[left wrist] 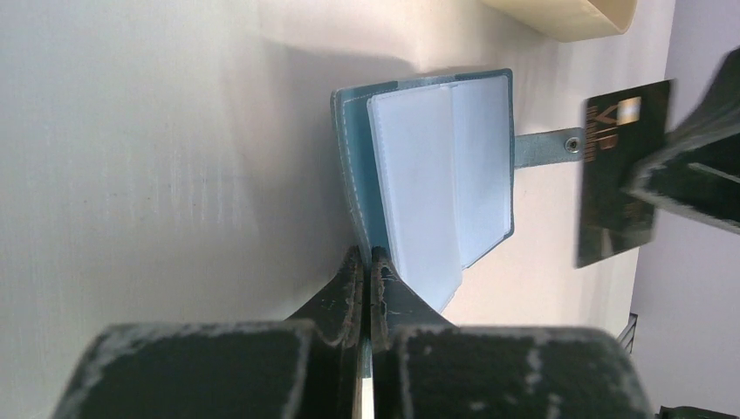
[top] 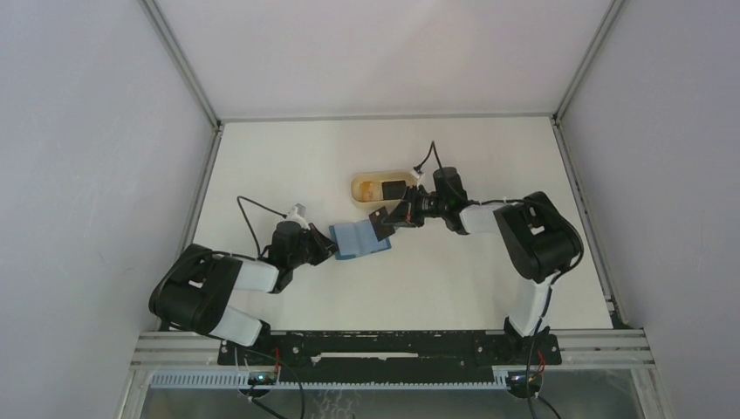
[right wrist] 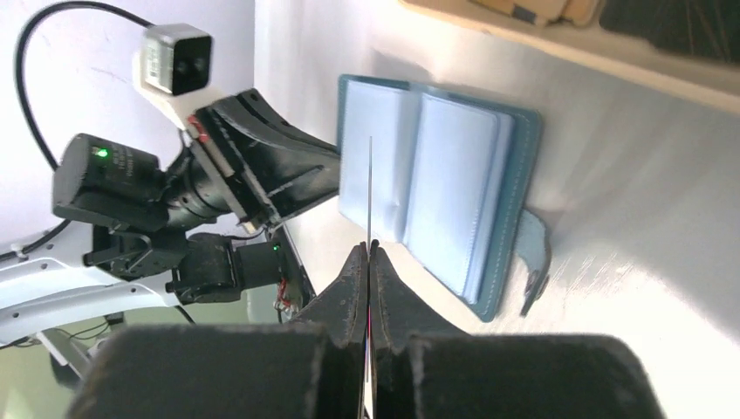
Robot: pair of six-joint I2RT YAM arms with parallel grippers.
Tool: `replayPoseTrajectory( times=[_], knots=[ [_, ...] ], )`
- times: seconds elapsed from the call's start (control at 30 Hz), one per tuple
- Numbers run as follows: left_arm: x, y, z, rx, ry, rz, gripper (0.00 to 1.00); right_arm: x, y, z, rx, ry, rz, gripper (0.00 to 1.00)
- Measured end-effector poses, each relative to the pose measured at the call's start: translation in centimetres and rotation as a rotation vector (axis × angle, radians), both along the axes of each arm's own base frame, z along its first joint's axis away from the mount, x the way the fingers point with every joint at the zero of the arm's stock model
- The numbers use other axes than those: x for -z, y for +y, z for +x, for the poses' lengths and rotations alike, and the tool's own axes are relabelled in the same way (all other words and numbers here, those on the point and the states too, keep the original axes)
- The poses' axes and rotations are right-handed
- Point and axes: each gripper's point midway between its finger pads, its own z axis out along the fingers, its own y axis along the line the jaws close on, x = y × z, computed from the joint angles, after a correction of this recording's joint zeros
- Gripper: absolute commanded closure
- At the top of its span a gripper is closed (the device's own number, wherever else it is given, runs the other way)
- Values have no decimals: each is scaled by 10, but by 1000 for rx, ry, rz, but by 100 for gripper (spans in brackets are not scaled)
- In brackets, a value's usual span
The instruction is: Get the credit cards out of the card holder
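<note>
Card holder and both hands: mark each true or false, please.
1. The card holder lies open on the table. True.
2. The right hand is empty. False: it is shut on a black card.
3. The left hand pinches the holder's edge. True.
4. The black card sits inside one of the holder's sleeves. False: it is outside the holder, beyond the closure tab.
5. A dark card lies in the tan tray. True.
</note>
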Motion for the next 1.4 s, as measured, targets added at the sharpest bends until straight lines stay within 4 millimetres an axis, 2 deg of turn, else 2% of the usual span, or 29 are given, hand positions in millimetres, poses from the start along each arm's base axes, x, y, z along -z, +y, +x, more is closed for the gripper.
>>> replayPoseTrajectory(
  times=[0.13, 0.23, 0.53, 0.63, 0.73, 0.83, 0.93, 1.1, 1.17, 1.33, 1.4],
  knots=[
    [0, 0, 0, 0, 0, 0, 100, -28, -11, 11, 28, -85, -22, 100],
    [0, 0, 0, 0, 0, 0, 100, -42, -18, 28, 58, -144, -60, 100],
    [-1, 2, -4, 3, 9, 15, 100, -71, -36, 87, 168, -241, -182, 100],
    [0, 2, -5, 4, 11, 18, 100, -74, -39, 105, 197, -256, -223, 100],
    [-1, 2, -5, 4, 12, 19, 100, -69, -39, 122, 206, -259, -262, 100],
    [-1, 2, -6, 4, 13, 21, 100, -55, -37, 135, 206, -241, -293, 100],
    [-1, 3, -6, 3, 15, 23, 100, -34, -37, 140, 204, -206, -319, 100],
    [-1, 3, -6, 3, 15, 24, 100, 0, -40, 137, 199, -134, -365, 100],
    [0, 3, -6, 3, 15, 24, 100, 7, -42, 136, 199, -117, -378, 100],
    [0, 3, -6, 7, 12, 28, 100, 7, -43, 136, 204, -117, -382, 100],
    [0, 3, -6, 7, 12, 28, 100, 8, -45, 137, 209, -118, -388, 91]
  ],
)
